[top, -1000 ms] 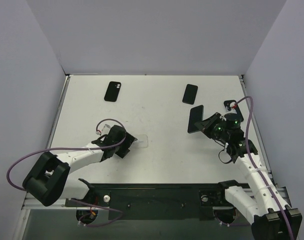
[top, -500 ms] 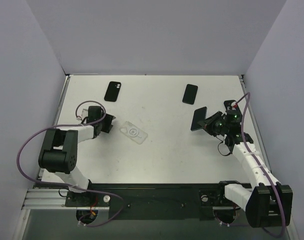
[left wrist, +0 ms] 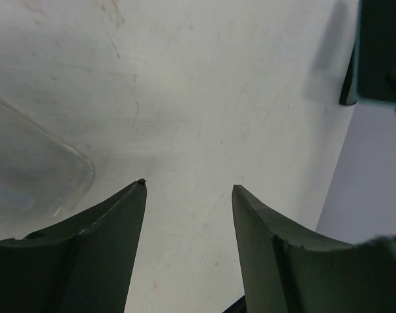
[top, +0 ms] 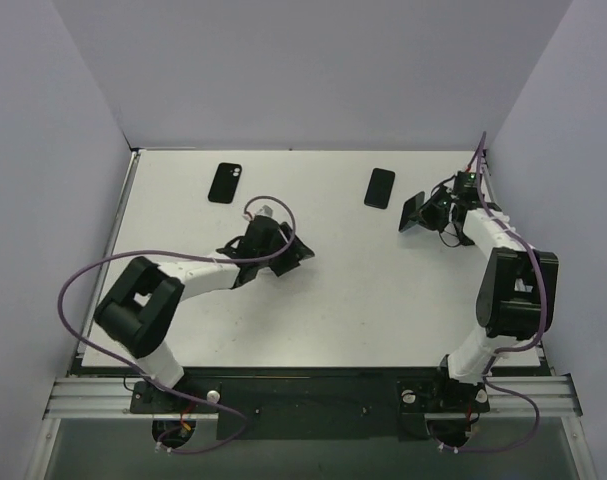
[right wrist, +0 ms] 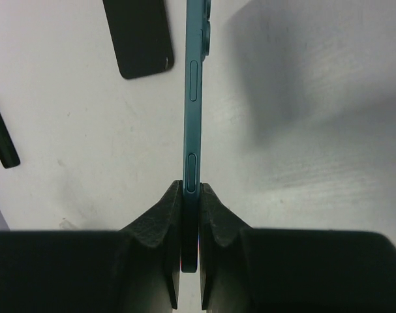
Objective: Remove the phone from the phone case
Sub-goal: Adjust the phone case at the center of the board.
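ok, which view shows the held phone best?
Right wrist: the phone sits edge-on, teal side and buttons clear, clamped in the right gripper. Top external shows it small and dark. Left wrist shows only a teal-edged corner, possibly it.

top: I look down from above-behind on whole table (top: pixel 383 300) | left wrist: close, low over tabletop past left gripper (left wrist: pixel 188 195) | right wrist: close, along phone (right wrist: pixel 192 98) edge | both wrists share that phone
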Controlling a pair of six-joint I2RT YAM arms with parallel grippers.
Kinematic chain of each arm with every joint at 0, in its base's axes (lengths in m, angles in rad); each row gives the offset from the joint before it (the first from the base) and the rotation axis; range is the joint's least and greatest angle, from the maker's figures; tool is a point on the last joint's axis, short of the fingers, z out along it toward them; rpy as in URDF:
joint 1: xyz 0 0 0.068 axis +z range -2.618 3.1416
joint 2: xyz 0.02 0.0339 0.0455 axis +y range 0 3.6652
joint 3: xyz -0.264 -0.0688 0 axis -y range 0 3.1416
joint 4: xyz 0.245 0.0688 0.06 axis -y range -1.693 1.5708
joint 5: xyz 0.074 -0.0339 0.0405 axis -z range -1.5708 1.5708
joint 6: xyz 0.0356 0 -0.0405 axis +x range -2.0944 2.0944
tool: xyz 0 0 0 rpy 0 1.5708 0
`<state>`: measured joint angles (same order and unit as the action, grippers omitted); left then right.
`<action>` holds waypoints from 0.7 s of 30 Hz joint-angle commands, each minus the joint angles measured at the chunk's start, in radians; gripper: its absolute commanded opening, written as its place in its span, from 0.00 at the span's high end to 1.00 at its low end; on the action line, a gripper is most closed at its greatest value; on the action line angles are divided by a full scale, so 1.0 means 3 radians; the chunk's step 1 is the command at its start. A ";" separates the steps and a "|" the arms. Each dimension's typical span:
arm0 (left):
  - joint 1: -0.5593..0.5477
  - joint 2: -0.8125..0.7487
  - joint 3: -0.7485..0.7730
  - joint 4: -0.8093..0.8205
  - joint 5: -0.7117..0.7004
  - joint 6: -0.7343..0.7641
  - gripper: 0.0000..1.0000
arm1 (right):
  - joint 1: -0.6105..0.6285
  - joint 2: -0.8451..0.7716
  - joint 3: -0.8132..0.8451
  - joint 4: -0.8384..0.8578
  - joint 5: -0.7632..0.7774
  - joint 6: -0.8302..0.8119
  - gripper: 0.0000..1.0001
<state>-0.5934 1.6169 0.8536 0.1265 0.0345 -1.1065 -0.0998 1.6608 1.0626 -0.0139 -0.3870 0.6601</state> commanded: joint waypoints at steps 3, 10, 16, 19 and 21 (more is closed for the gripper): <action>-0.0180 0.0862 0.0310 0.0472 0.0626 -0.0228 0.36 | -0.0071 0.0620 0.0931 -0.0194 -0.0146 -0.0350 1.00; 0.0238 0.0875 0.0009 0.0437 0.0565 -0.0274 0.34 | -0.0076 0.1141 0.1377 -0.0153 -0.0367 -0.0339 0.97; 0.1030 0.0497 -0.0539 0.0479 0.0555 -0.0239 0.34 | -0.0082 0.1499 0.1561 -0.0209 -0.0515 -0.0273 0.88; 0.1262 0.0241 -0.0621 0.0183 0.0392 -0.0121 0.32 | -0.0082 0.1592 0.1643 -0.0286 -0.0520 -0.0268 0.81; 0.1293 0.0016 -0.0596 0.0034 0.0182 -0.0004 0.29 | -0.0077 0.1653 0.1724 -0.0403 -0.0490 -0.0263 0.72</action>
<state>-0.2314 1.7134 0.6994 0.3183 0.2337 -1.2072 -0.1188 2.1353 1.5124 -0.0757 -0.5087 0.5804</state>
